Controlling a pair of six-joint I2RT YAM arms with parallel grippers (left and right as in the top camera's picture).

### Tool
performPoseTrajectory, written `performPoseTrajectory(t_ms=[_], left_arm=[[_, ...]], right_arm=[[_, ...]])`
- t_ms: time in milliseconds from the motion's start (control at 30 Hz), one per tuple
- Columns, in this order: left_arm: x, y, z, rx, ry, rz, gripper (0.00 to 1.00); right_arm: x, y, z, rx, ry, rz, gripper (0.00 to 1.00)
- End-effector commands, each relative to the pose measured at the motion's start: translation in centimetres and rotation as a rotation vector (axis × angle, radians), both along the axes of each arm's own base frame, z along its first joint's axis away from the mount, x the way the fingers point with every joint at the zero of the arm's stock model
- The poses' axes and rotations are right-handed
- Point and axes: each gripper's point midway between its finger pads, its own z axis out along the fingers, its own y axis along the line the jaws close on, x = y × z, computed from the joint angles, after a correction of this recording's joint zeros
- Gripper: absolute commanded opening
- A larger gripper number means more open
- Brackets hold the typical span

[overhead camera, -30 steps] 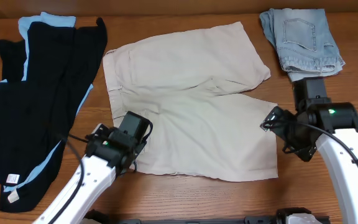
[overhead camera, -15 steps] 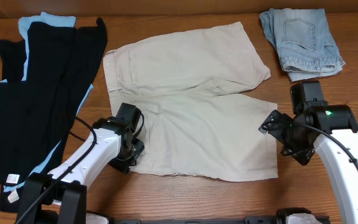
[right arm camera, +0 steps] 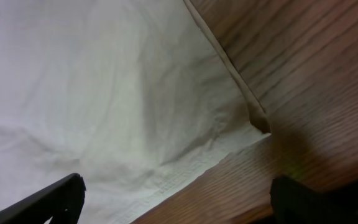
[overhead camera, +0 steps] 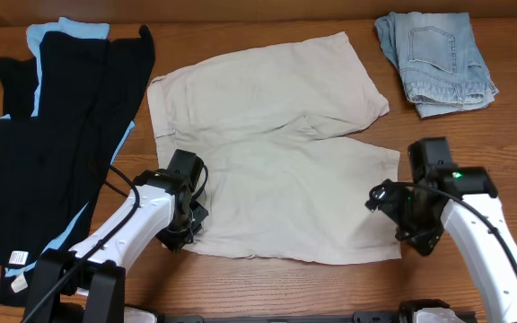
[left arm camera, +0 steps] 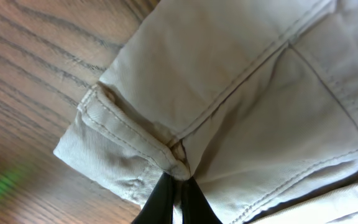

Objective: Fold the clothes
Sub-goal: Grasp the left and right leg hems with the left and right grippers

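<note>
Pinching the beige shorts at one corner.
The left gripper is pressed together on their waistband corner, near the front edge of the table. The shorts lie in the middle. The right gripper is spread over their hem corner. By the left edge lie black clothes, with blue jean shorts in the far right corner.
</note>
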Motion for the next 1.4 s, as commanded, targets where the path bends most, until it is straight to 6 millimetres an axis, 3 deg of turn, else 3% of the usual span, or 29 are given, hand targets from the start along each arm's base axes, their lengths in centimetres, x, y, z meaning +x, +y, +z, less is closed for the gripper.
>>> performPoseTrajectory(t_ms=[0,67,100,167,200,233,300,367,433,633,733,833,1000,1067,1133,1367], left_arm=[[-0.7,0.7,-0.4,0.027,0.028,-0.041,0.04],[-0.7,0.6,-0.4,0.023,0.029,-0.042,0.04],[-0.7,0.5,-0.4,0.016,0.03,-0.044,0.12],[-0.6,0.1,-0.3,-0.015,0.032,-0.057,0.55],[-0.5,-0.3,-0.2,-0.044,0.033,-0.075,0.7],[-0.3,-0.7,0.0,-0.081,0.032,-0.098,0.76],[-0.1,-1.4,0.6,-0.16,0.043,-0.124,0.76],[-0.5,-2.5,1.2,-0.265,0.063,-0.132,0.66],[-1.0,-2.9,1.5,-0.312,0.085,-0.113,0.64],[-1.8,-1.6,1.4,-0.244,0.085,-0.056,0.64],[-1.7,-1.4,2.3,-0.235,0.049,-0.056,0.63],[-2.8,0.2,3.4,-0.145,0.049,-0.01,0.65],[-4.4,2.5,4.8,-0.022,0.036,0.098,0.77],[-4.4,2.7,4.6,-0.013,0.026,0.138,0.8],[-4.0,2.9,4.1,0.005,0.01,0.158,0.9],[-3.5,2.9,1.5,0.0,0.005,0.163,0.84]], right_arm=[[-0.9,0.8,-1.1,0.048,0.028,-0.047,0.96],[-1.5,0.8,-1.6,0.05,0.054,-0.079,0.96],[-1.8,0.9,-1.8,0.053,0.062,-0.081,0.96],[-2.0,0.9,-2.1,0.055,0.067,-0.082,0.96],[-1.9,0.9,-2.2,0.056,0.061,-0.082,0.96],[-1.6,0.9,-2.2,0.056,0.051,-0.081,0.97],[-1.2,1.0,-2.2,0.059,0.032,-0.081,0.97],[-0.8,1.0,-2.2,0.06,0.019,-0.079,0.97],[-0.8,1.0,-2.2,0.059,0.017,-0.074,0.97],[-0.4,1.0,-2.2,0.06,-0.004,-0.045,1.0],[0.0,1.0,-2.2,0.061,-0.02,-0.039,1.0],[0.4,1.2,-2.2,0.069,-0.041,-0.003,1.0],[0.5,1.2,-2.2,0.068,-0.047,0.001,1.0],[0.5,1.2,-2.2,0.068,-0.048,0.001,1.0],[0.6,1.2,-2.2,0.069,-0.053,0.002,1.0],[1.1,1.2,-2.1,0.068,-0.076,0.028,1.0]])
